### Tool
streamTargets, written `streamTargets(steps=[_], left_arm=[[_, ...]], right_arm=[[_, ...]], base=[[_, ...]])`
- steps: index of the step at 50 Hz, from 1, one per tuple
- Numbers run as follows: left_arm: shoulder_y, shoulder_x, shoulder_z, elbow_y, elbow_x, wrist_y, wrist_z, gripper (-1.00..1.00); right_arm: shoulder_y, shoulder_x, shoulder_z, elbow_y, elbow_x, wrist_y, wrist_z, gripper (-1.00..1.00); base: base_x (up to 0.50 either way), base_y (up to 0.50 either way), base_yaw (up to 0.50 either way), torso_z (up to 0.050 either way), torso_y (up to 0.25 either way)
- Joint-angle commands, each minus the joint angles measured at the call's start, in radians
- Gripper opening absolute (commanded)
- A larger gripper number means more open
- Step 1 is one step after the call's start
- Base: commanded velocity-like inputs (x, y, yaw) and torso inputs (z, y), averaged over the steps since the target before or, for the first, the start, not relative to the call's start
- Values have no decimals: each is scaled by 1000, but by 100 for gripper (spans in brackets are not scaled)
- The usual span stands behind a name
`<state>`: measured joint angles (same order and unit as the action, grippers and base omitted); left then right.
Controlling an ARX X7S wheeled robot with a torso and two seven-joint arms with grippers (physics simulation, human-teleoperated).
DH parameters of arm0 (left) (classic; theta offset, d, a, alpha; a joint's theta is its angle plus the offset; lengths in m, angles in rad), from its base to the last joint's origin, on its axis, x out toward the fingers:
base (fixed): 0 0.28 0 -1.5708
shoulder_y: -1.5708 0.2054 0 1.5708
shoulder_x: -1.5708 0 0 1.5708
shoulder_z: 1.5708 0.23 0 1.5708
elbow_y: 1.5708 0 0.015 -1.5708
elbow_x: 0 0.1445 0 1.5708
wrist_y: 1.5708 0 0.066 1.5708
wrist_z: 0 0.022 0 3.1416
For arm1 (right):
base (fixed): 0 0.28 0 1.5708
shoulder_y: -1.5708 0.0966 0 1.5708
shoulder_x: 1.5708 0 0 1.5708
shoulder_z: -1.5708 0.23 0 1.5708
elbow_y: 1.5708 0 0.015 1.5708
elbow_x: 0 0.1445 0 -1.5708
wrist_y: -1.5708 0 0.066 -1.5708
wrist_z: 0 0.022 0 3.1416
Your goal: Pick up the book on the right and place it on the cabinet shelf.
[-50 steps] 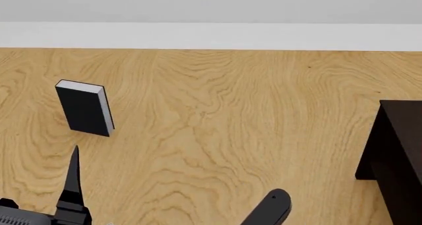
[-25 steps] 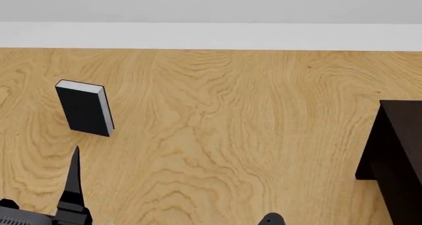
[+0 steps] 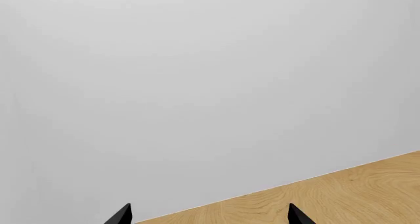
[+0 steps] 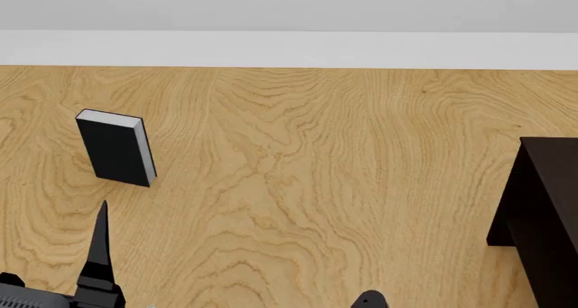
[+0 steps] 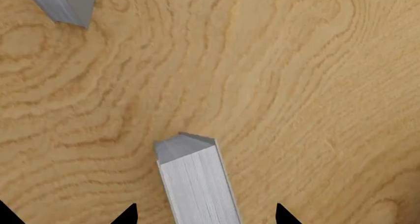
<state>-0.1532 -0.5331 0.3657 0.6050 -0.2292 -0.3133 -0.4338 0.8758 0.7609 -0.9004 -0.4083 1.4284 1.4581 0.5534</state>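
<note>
Right hand (image 5: pixel 204 214): fingers spread wide, unclenched, the book (image 5: pixel 194 180) (light grey cover, white page edges) upright between the tips on the wooden counter (image 5: pixel 315 86). Another grey object's corner (image 5: pixel 64 2) lies well apart. Left hand (image 3: pixel 208 215): parted, grasping nothing, facing a pale wall (image 3: pixel 196 86). Head view: black-covered book (image 4: pixel 115 147) upright at left; dark cabinet (image 4: pixel 542 220) at the right edge.

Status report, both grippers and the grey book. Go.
Right gripper open, fingertips straddling the grey book, not closed on it. Left gripper open, empty, facing the wall. Cabinet off right; nothing blocking.
</note>
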Motion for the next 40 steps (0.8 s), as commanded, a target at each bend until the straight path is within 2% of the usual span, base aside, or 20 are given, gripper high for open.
streamTargets(steps=[1,12,13,18,23,26,27,30,34,40], left_arm=[[0,-2,0,-3,-2,2,0,100],[-2,-2,5,0,0,-2,-2,100],[-3,-2,5,-3,1,-1,-2,100],[-4,-1,8,-6,3,0,-1,100],[-2,-3,6,0,0,-1,-3,100],[-1,-4,7,1,1,-1,-3,100],[0,-4,7,4,0,-3,-4,100],[-1,-4,6,4,-2,-3,-4,100],[0,-5,7,3,-1,-1,-4,100],[0,-7,6,7,-1,-4,-7,100]], right_arm=[[5,-14,-47,28,-54,-26,-42,100],[-1,-12,-80,38,-86,-48,-68,100],[0,-10,-86,34,-94,-49,-70,-100],[10,-4,-84,21,-87,-37,-28,-100],[33,10,-92,-30,-158,-67,0,-100],[55,23,-47,-76,-164,-80,95,-100],[52,33,-27,-99,-158,-107,94,-100],[60,36,25,-127,-81,-77,242,-100],[59,48,84,-151,49,-92,359,-100],[95,49,103,-199,61,-97,406,-100]], base=[[0,0,0,0,0],[0,0,0,0,0],[0,0,0,0,0],[2,0,0,0,0],[0,0,0,0,0],[0,0,0,0,0],[0,0,0,0,0],[0,0,0,0,0],[0,0,0,0,0],[0,0,0,0,0]])
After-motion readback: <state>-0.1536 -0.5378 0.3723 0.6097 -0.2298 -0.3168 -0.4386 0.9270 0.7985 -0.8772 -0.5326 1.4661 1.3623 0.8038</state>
